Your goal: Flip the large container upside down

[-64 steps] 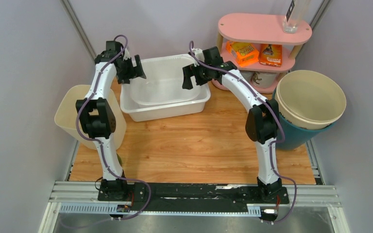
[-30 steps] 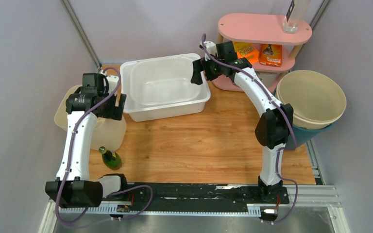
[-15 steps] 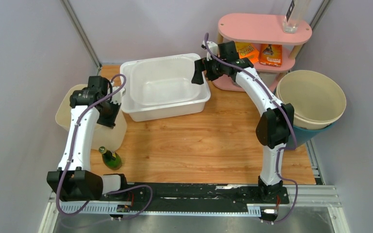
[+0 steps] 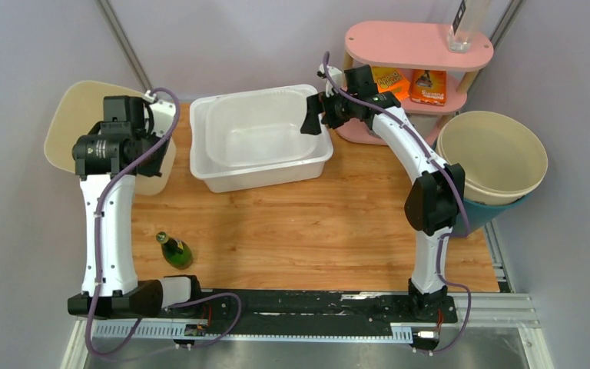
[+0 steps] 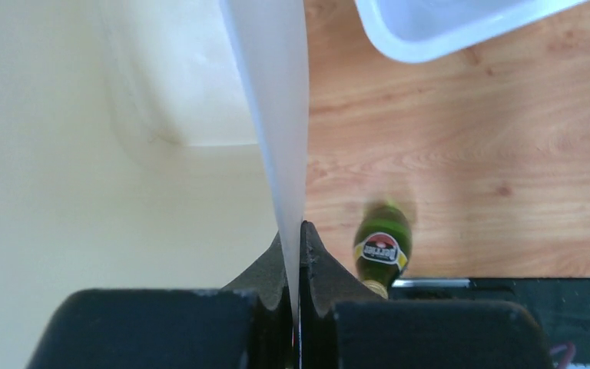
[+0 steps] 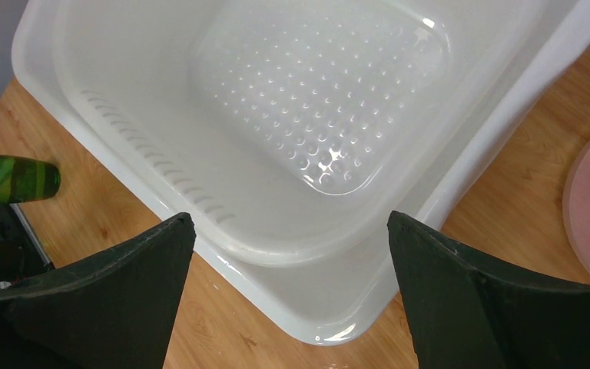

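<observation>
Left gripper [image 5: 298, 238], beyond the green bottle [image 4: 175, 251] at seven o'clock, clamps the wall of the large cream container [image 4: 65, 115], tilted at ten o'clock. Right gripper [image 6: 290, 219] hangs spread wide above the white tub [image 4: 257, 175] at twelve.

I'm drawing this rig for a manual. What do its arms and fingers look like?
The left arm and right arm have slim white links with bulky black joints and black bases. A purple cable runs along each. The fingers are matte black tapered wedges. No markings visible.
</observation>
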{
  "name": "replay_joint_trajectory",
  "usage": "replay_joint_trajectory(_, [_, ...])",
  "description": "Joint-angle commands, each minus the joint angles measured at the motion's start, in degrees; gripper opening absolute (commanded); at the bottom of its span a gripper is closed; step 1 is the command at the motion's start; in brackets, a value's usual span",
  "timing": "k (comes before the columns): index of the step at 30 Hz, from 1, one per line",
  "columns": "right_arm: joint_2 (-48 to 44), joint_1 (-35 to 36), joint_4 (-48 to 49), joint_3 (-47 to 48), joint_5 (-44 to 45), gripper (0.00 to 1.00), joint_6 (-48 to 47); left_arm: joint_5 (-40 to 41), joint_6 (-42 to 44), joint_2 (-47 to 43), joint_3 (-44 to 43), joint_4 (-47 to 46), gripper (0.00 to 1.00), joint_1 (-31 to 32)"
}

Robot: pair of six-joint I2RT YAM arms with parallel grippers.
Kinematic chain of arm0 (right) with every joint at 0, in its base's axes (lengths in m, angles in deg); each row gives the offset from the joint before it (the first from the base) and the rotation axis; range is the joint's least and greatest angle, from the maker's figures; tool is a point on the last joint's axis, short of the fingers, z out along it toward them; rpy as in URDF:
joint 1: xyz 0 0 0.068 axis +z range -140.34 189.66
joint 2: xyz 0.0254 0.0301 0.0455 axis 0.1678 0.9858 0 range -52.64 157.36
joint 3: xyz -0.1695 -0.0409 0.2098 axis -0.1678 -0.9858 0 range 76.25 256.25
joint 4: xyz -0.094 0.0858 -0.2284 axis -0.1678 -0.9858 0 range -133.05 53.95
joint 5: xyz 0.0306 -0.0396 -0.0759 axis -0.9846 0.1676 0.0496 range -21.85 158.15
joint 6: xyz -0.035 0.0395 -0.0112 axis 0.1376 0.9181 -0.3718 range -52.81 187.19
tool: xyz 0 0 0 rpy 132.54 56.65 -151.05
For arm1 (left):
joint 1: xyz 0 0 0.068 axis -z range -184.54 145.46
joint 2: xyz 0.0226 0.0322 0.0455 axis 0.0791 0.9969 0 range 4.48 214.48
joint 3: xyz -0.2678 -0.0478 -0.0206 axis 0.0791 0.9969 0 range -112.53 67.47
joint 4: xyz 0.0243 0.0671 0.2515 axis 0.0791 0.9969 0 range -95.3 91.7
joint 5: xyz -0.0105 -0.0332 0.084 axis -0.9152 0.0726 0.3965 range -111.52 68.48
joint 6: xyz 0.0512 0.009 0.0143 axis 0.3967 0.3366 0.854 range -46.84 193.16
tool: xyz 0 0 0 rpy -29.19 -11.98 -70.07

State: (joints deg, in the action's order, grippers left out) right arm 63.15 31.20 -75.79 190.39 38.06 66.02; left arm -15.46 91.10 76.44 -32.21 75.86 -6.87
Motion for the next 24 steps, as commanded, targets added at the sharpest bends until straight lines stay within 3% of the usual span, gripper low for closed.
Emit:
replay_joint_trajectory(1, [-3.4, -0.7, 1.4, 0.4, -5.7, 1.00, -0.6, 2.5, 4.0, 0.0, -9.8, -2.2, 0.00, -0.1])
replay_joint_trajectory(3, [-4.3, -1.0, 1.6, 0.1, -7.8, 1.00, -1.8, -3.3, 3.8, 0.7, -14.9, -1.9, 0.00, -0.1])
replay_joint_trajectory(8, [-6.7, -1.8, 1.7, -0.9, -11.5, 1.00, -2.5, -26.3, 1.1, 1.4, -23.3, -5.1, 0.00, -0.1])
replay_joint_trajectory(12, [-9.7, -4.1, 1.7, -3.0, -12.2, 1.00, -1.8, -42.9, -5.5, 0.2, -21.5, -13.4, 0.00, -0.1])
replay_joint_trajectory(15, [-11.6, -8.3, 1.6, -3.4, -12.9, 1.00, 0.7, -55.4, -15.1, -0.2, -16.5, -20.2, 0.00, -0.1])
replay_joint_trajectory(18, [-14.0, -12.9, 1.3, -3.3, -14.0, 1.00, 3.0, -73.0, -27.1, 0.2, -10.2, -33.0, 0.00, 0.0])
replay_joint_trajectory(19, [-14.9, -13.9, 1.2, -3.3, -13.9, 1.00, 2.5, -76.0, -36.5, 0.2, -5.1, -37.8, 0.00, 0.2])
replay_joint_trajectory(20, [-15.7, -14.7, 1.0, -3.4, -13.7, 1.00, 1.7, -81.2, -42.3, -0.2, -2.1, -49.7, 0.00, 0.5])
replay_joint_trajectory(21, [-16.6, -15.2, 0.9, -3.6, -13.4, 1.00, -0.6, -83.2, -56.0, -0.5, 4.4, -66.1, 0.00, 1.4])
replay_joint_trajectory(24, [-19.7, -15.4, 0.4, -6.2, -12.3, 1.00, -9.6, -86.9, -63.7, -1.8, 10.3, -76.5, 0.00, 4.0])
